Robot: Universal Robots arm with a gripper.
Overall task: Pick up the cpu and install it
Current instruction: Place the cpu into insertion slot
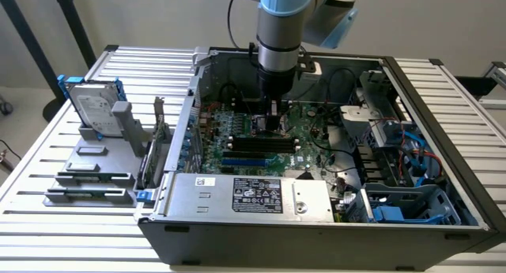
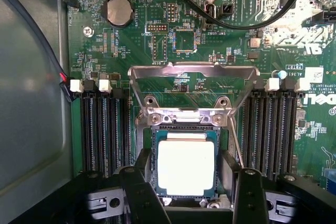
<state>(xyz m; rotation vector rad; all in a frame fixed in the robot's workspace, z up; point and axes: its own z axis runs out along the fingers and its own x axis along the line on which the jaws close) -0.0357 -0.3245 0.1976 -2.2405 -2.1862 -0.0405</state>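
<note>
The cpu (image 2: pixel 186 167), a flat square chip with a bright silver top, lies flat in its socket on the green motherboard (image 2: pixel 157 30). The socket's metal load plate (image 2: pixel 193 80) is swung up and open behind it. My gripper (image 2: pixel 190 184) is straight above the socket, and its dark fingers (image 2: pixel 140 179) flank the chip on two sides, spread a little wider than it. It is open and holds nothing. In the exterior view the gripper (image 1: pixel 271 124) reaches down inside the open computer case (image 1: pixel 442 107), low over the motherboard (image 1: pixel 261 145).
Black memory slots (image 2: pixel 105 129) run on both sides of the socket, and black cables (image 2: pixel 236 14) arc over the board. A power supply (image 1: pixel 245 196) fills the case's near side, with drive bays (image 1: pixel 403 166) at the exterior view's right. A hard drive in a blue bracket (image 1: pixel 95 110) and grey blocks (image 1: pixel 91 166) sit outside on the slatted table.
</note>
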